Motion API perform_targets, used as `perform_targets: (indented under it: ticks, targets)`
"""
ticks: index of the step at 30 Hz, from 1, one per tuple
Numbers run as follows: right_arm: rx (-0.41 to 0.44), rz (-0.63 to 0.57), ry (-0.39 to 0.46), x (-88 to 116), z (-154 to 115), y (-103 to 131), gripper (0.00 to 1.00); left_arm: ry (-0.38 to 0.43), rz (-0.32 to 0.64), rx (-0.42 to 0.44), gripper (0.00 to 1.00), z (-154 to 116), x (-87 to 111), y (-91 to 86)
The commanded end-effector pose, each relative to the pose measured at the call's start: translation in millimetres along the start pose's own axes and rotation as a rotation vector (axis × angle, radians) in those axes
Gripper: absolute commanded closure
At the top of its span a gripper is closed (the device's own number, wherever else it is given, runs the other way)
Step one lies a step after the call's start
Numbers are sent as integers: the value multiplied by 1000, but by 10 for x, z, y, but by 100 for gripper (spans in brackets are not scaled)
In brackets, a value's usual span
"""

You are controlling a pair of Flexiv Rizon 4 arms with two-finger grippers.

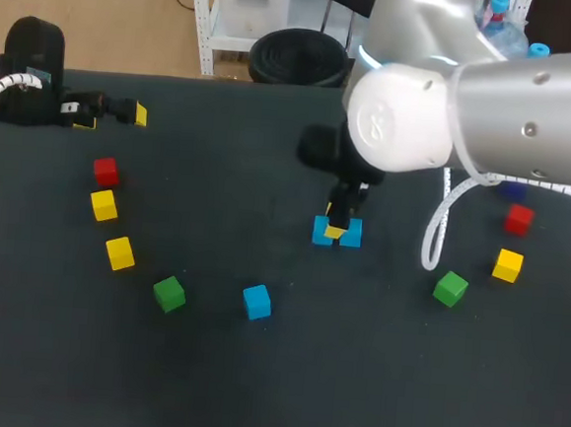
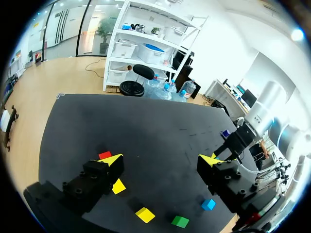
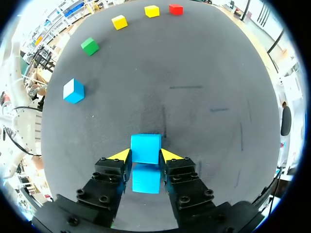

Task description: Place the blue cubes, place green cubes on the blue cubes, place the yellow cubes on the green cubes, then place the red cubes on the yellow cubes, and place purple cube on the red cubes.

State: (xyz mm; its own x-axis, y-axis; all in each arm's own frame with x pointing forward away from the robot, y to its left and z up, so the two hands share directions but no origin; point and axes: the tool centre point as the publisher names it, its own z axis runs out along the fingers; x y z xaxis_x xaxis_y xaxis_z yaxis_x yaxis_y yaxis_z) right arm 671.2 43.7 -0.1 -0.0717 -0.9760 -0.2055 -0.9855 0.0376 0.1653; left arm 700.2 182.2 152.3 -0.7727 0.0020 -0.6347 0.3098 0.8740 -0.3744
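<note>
Between right jaws, blue cube [image 3: 146, 148].

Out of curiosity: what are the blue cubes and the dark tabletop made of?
Blue cubes: likely painted wood or hard plastic; even colour, crisp edges, little shine. Tabletop: seemingly dark cloth or a mat; dull, no glare, faint scuffs.

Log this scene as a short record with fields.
right gripper: opening around blue cube, mid-table
left gripper: open, empty, at the far left of the table
other blue cube: loose, on the near side
left side: left red cube, left yellow cubes, left green cube
right side: right green cube, right yellow cube, right red cube
stacks: none visible
</note>
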Motion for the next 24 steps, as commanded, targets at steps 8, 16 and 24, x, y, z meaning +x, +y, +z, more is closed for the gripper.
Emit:
perform_targets:
  ticks: [8, 16, 24]
  targets:
    - [-3, 1, 2, -7, 19, -24, 0, -6, 2, 12, 0, -2, 12, 23]
    - [-3, 1, 2, -7, 19, -24, 0, -6, 2, 12, 0, -2, 12, 23]
    - [-3, 1, 2, -7, 19, -24, 0, -6, 2, 12, 0, -2, 12, 23]
